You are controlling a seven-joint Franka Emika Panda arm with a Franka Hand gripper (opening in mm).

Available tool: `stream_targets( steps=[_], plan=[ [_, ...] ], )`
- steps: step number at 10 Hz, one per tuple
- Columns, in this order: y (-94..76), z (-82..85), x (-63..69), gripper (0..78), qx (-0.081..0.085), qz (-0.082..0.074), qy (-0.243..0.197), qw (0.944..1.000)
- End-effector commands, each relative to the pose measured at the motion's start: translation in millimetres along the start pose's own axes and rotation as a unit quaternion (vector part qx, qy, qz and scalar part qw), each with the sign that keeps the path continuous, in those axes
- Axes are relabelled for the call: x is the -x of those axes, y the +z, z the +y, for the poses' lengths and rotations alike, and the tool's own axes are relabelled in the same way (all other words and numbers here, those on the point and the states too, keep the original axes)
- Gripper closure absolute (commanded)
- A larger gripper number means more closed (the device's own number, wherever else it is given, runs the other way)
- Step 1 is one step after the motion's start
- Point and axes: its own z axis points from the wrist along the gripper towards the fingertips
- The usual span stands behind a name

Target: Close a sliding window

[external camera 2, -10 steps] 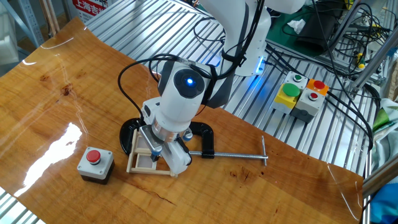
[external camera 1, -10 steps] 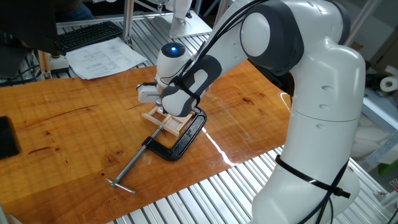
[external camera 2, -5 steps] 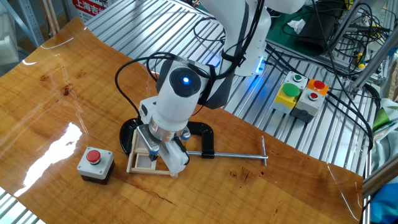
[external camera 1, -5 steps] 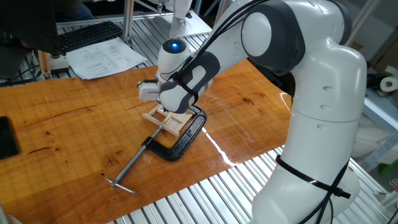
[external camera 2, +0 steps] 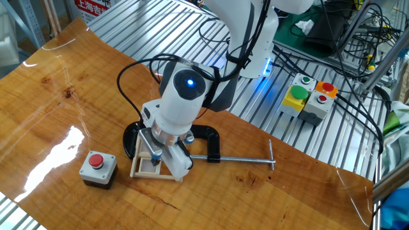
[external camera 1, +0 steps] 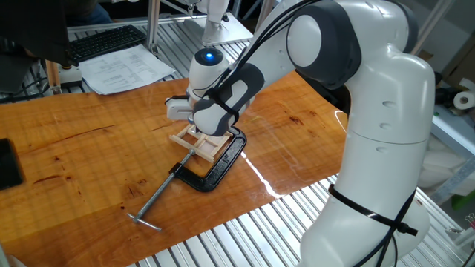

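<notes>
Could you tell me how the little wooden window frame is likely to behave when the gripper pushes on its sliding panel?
The window looks like thin pale wood, so probably light and prone to skidding on the glossy table. The black C-clamp appears to pin it, so it should mostly stay put. Its slim crossbars might crack under hard pressure from the gripper.

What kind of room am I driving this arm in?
Probably a robotics lab or workshop: a wooden tabletop on aluminium framing, a button control box with trailing cables, and a keyboard with papers at a nearby desk.
</notes>
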Motion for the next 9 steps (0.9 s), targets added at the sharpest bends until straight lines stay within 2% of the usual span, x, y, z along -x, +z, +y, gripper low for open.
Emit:
stream_targets(
  steps=[1, 7, 9],
  plan=[
    [0.6, 0.2, 1.1, 77.6, 0.001, -0.004, 0.003, 1.0000],
    [4.4, 1.1, -0.9, 77.6, 0.002, -0.010, 0.007, 0.9999],
    [3.2, 4.0, -5.2, 77.6, 0.002, -0.010, 0.012, 0.9999]
  ],
)
